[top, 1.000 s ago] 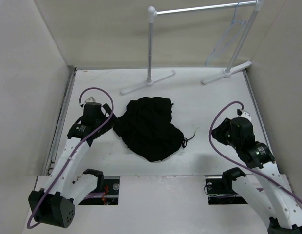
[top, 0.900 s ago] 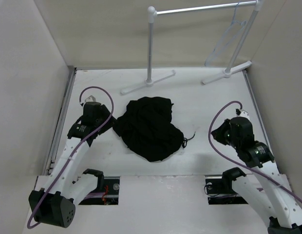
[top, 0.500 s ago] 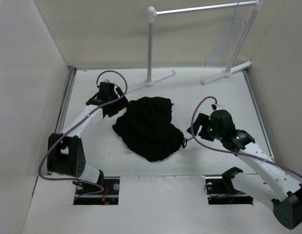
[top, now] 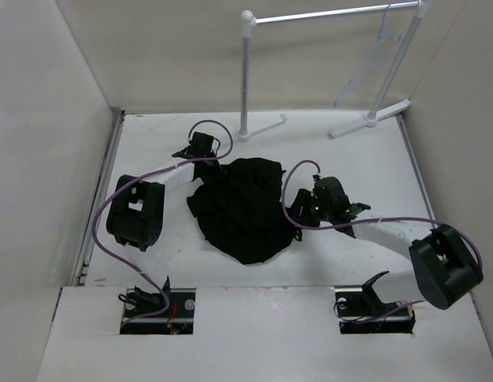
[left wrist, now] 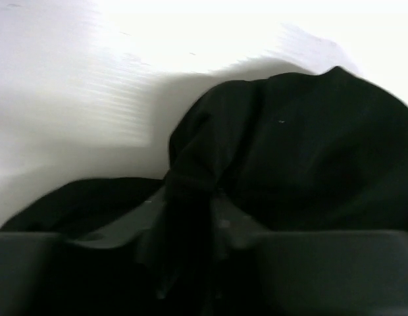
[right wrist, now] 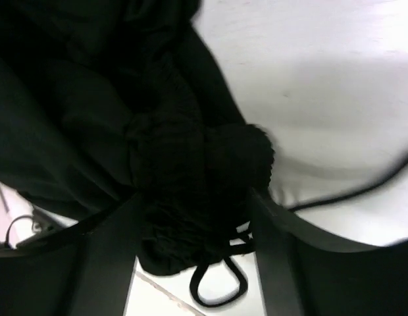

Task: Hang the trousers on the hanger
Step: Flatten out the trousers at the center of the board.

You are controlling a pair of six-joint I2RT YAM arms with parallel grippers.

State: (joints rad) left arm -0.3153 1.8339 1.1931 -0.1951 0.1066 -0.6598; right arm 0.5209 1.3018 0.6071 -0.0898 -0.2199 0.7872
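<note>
Both arms reached low across the table [top: 354, 151] toward the heaped trousers [top: 245, 208]. The left gripper [top: 208, 161] met their far-left edge with a fold between its fingers [left wrist: 125, 234]; whether it pinched could not be told. The right gripper [top: 299, 213], at their right edge, had jaws spread astride bunched cloth.

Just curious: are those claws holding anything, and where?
The trousers sit inside the left gripper at their far edge and inside the right gripper by the drawstrings; whether either clamps cannot be told.
</note>
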